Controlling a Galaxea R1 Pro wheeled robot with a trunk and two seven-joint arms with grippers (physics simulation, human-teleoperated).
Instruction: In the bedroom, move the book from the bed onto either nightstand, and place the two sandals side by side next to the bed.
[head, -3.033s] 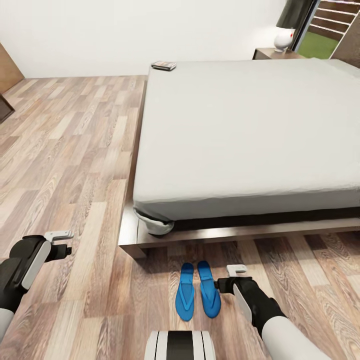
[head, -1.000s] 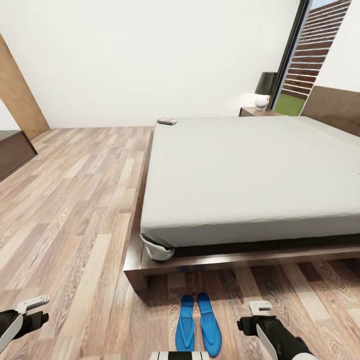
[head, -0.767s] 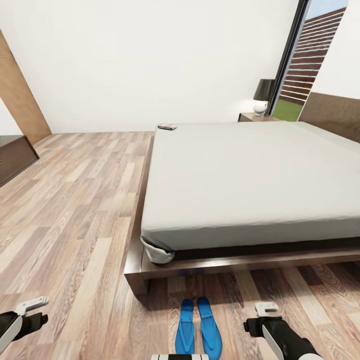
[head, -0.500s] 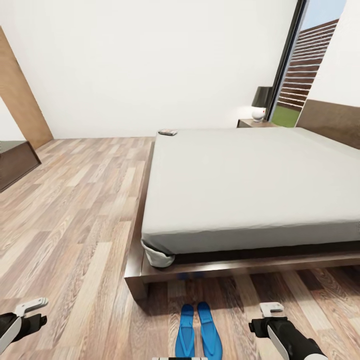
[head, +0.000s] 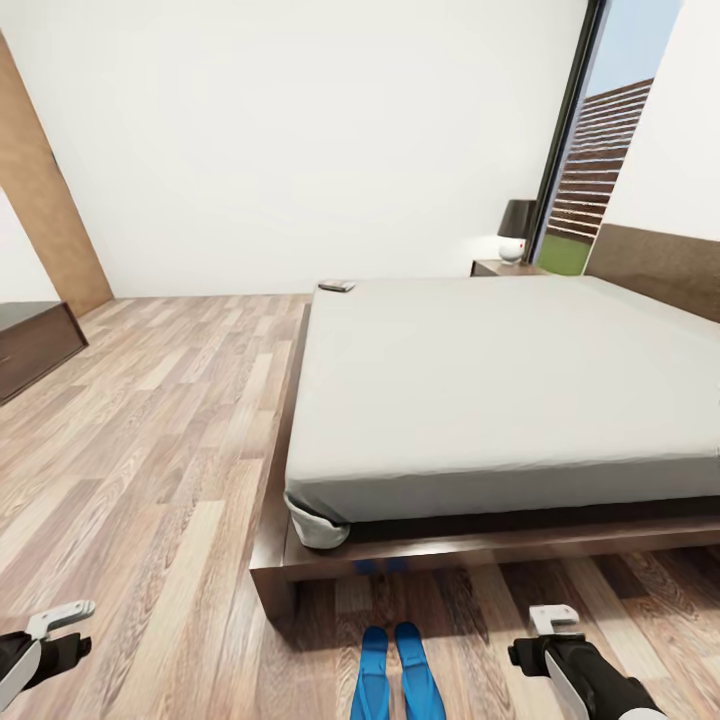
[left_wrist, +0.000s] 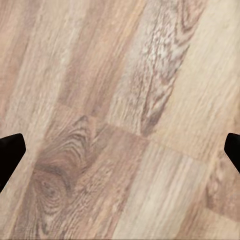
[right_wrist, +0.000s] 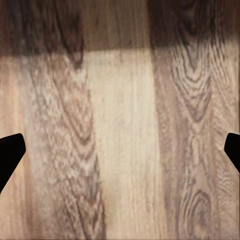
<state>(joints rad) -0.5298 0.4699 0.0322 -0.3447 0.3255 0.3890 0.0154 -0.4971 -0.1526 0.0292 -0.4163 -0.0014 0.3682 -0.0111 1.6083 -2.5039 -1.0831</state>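
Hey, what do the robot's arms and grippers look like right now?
Head view: the left gripper and right gripper each show a pale grey, blocky finger on a black wrist. The right forearm has a light grey panel and turns white lower down. In the wrist views, the fingertips are black wedges.

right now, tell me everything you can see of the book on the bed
The book is a small, thin, flat thing lying face up on the pale grey mattress of the bed, at its far corner on the side away from the headboard. Its cover looks light greyish-pink with a dark edge; lettering or picture is too small to make out. It rests right near the mattress edge, with nothing on it or beside it, far from both grippers.
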